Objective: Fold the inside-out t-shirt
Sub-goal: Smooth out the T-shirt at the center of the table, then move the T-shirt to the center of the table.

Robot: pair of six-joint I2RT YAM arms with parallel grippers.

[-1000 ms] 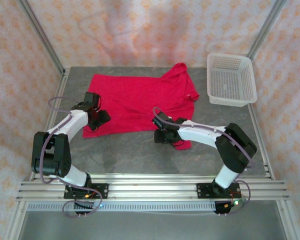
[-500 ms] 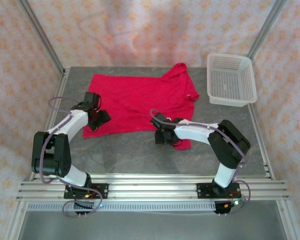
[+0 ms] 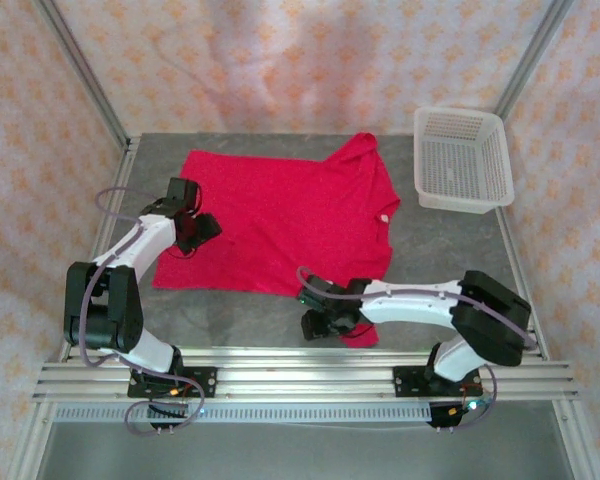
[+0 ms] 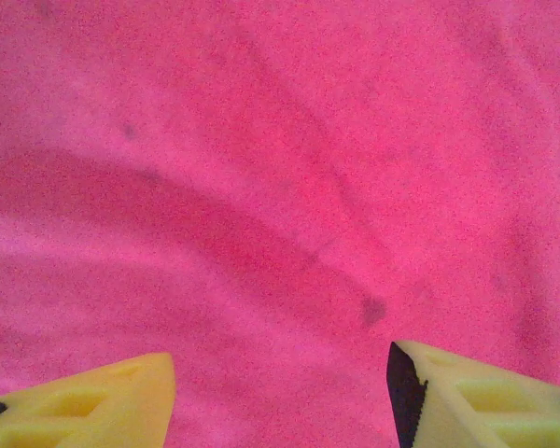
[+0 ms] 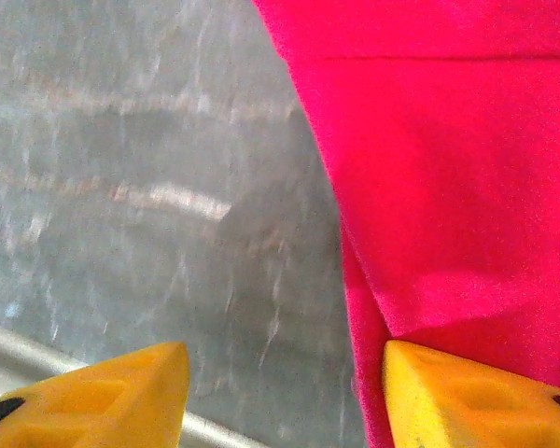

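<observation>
The inside-out t-shirt (image 3: 280, 215) lies spread flat and crimson on the grey table, a small white tag (image 3: 383, 215) near its right edge. My left gripper (image 3: 202, 228) hovers over the shirt's left part; in the left wrist view it (image 4: 280, 366) is open, with only red fabric (image 4: 261, 168) below the yellow fingers. My right gripper (image 3: 315, 322) is low at the near edge beside the shirt's nearest corner (image 3: 363, 333). In the right wrist view it (image 5: 285, 362) stands open over bare table, the shirt's edge (image 5: 429, 187) against its right finger.
A white mesh basket (image 3: 458, 112) stands at the back right corner. The aluminium rails (image 3: 300, 375) run along the near edge just behind my right gripper. Patterned curtain walls (image 3: 300, 60) enclose the table.
My right gripper has moved toward the near edge and the shirt's near corner has come with it; the shirt lies flatter and longer. My left gripper has shifted slightly away.
</observation>
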